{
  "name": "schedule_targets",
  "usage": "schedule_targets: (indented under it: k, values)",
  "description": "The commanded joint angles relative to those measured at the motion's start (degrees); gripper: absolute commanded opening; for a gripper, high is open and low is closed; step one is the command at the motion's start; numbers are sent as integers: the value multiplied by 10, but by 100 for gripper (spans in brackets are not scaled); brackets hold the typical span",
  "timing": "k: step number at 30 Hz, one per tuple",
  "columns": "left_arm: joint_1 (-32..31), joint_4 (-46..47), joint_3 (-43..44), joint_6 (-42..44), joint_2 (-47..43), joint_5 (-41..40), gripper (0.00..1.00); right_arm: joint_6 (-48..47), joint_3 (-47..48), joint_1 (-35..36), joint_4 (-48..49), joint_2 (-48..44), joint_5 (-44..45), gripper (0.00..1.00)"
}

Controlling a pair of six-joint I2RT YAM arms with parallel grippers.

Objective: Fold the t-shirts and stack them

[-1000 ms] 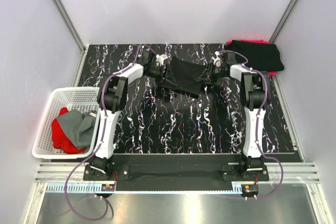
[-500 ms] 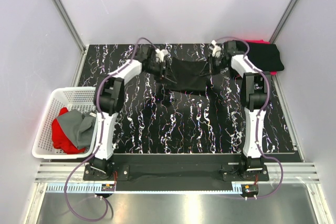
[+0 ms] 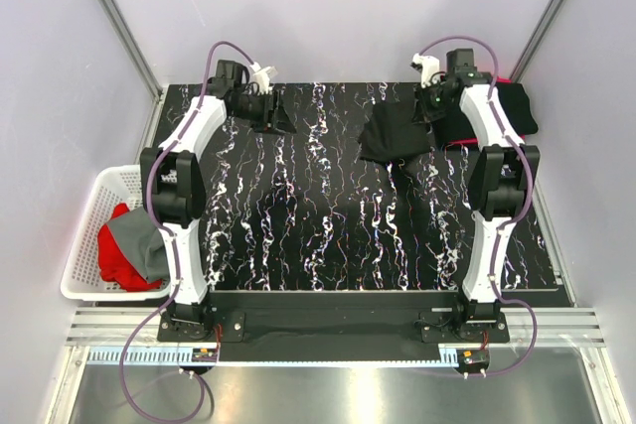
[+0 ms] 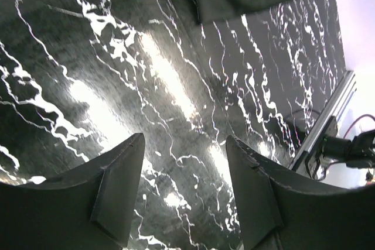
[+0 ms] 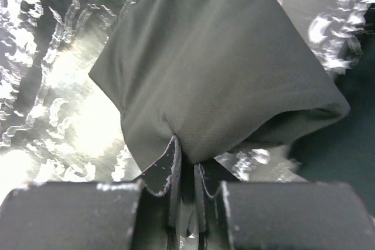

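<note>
Black t-shirt [image 3: 396, 134] hangs bunched over the far right of the table [image 3: 328, 235], just beside the folded stack [image 3: 502, 106]. The right gripper [image 5: 187, 177] is pinched tight on a fold of it. The left gripper [image 4: 184, 141] gapes wide, holding nothing (far left, above the marbled top).

— Any lettering, labels or numbers to read?
— None legible. Plain on the black cloth t-shirt [image 3: 393, 136], plain on the white slatted plastic basket [image 3: 119, 178].
— And on the black white-veined desk [image 3: 328, 235]?
— Only marbling, no script.
</note>
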Motion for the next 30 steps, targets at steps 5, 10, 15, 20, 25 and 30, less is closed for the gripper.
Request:
schedule_targets:
  k: [5,10,15,20,25,30]
  values:
    - [-9,-12,16,17,-10,-4,62,-119,275,-32,-162,71,61,0]
    - [-15,-8,12,18,-12,-7,62,-159,376,-38,-200,115,83,0]
    - [-21,-7,11,18,-12,-8,62,-180,374,-42,-194,110,100,0]
    - [-27,-5,22,16,-4,-10,62,-190,378,-51,-181,99,115,0]
    - [-37,-5,32,15,3,-9,62,-198,390,-73,-165,89,128,0]
    - [-47,-5,27,17,2,-12,62,-188,409,-100,-150,84,132,0]
